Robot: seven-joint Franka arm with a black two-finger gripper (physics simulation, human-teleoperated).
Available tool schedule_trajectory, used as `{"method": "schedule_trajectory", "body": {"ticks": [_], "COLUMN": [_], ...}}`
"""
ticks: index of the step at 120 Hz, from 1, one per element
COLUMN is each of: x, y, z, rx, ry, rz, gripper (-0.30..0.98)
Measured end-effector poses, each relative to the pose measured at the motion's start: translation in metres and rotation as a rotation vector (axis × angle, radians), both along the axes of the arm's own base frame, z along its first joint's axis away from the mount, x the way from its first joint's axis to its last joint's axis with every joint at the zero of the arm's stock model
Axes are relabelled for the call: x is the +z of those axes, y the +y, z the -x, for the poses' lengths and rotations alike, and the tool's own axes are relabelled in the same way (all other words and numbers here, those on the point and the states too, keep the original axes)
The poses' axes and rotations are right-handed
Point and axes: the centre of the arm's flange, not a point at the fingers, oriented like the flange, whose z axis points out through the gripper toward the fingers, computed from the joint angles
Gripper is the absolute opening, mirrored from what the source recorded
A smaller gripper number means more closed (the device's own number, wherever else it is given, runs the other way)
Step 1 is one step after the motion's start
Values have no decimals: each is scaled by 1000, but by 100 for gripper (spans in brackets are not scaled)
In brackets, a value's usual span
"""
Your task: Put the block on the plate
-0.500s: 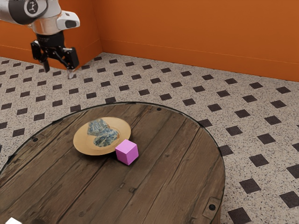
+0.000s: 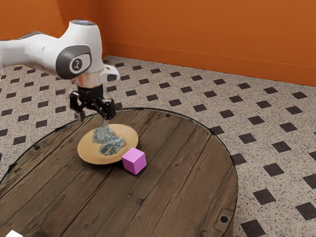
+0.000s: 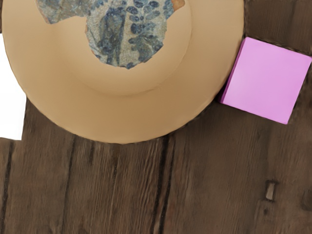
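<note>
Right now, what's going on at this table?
The Franka arm has its tool open and empty above the round wooden table, near the tan plate with blue-patterned patches. Nothing is being handled. The pink cube block sits on the wood right beside the plate's rim; whether they touch, I can't tell. The job is to put the block on the plate, and that isn't done yet.
</note>
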Motion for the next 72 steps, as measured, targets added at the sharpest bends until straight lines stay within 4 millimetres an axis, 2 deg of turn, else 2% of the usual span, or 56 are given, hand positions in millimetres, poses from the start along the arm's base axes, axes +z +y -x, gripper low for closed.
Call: {"method": "schedule_trajectory", "body": {"ticks": [13,25,30,54,62,72], "x": [-31,-63,-77,-123,-133,-140], "y": [-25,-69,-80,-76,-76,-65], "z": [-8,-17,-20,-29,-35,-41], "rx": [126,233,291,634,730,856], "ry": [-37,-67,-77,-116,-138,-169], "rz": [-2,-10,-13,-9,-5,-1], "gripper": [69,69,69,69,69,69]}}
